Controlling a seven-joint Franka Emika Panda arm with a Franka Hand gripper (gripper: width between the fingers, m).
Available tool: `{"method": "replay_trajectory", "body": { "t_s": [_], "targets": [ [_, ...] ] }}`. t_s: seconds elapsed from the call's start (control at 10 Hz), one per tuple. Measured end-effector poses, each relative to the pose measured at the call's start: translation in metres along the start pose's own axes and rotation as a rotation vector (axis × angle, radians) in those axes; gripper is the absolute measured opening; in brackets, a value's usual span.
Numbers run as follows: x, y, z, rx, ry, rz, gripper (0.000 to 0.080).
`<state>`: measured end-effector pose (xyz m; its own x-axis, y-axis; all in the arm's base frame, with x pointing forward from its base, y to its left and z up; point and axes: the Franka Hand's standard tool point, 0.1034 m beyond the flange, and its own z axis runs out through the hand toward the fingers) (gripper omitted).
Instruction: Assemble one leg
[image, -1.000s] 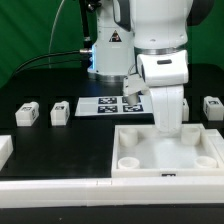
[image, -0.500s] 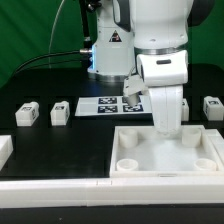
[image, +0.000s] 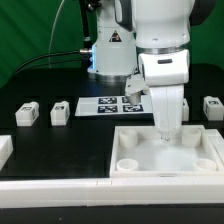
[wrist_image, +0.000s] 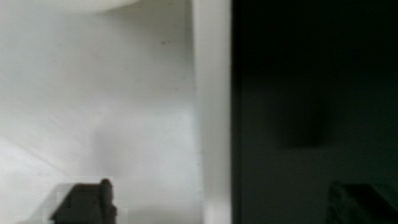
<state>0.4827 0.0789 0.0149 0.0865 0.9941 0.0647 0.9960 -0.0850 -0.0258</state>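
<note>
Fingers (wrist_image: 82, 203) wide apart over tray (image: 140, 172) wall

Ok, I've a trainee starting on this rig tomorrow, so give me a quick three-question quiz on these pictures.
1. Fill in: the leg on the exterior view's right lies ___ the white tray-like piece (touching / apart from).
2. True or false: the claw is shut on a leg.
3. The claw hangs over: A) a leg B) the white tray-like piece C) the marker board.
Key: 1 apart from; 2 false, the wrist view shows its fingers spread with only the tray wall between; 3 B.
</note>
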Motion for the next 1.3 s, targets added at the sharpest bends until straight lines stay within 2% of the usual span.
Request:
{"method": "replay_trajectory", "body": {
  "t_s": [0.1, 0.4, 0.6, 0.8, 0.9, 1.2, 1.3],
  "targets": [
    [0.0, 0.0, 0.0, 0.0, 0.0, 0.0, 0.0641],
    [0.0, 0.001, -0.005, -0.008, -0.001, 0.001, 0.0647],
    [0.007, 0.003, -0.021, -0.032, -0.003, 0.009, 0.0649],
    [0.005, 0.0, -0.037, -0.055, -0.008, 0.054, 0.0649],
    [0.003, -0.005, -0.039, -0.057, -0.01, 0.091, 0.0649],
    [0.003, -0.005, -0.035, -0.05, -0.007, 0.133, 0.0649],
    [0.003, -0.005, -0.035, -0.05, -0.004, 0.224, 0.0649]
  ]
}}
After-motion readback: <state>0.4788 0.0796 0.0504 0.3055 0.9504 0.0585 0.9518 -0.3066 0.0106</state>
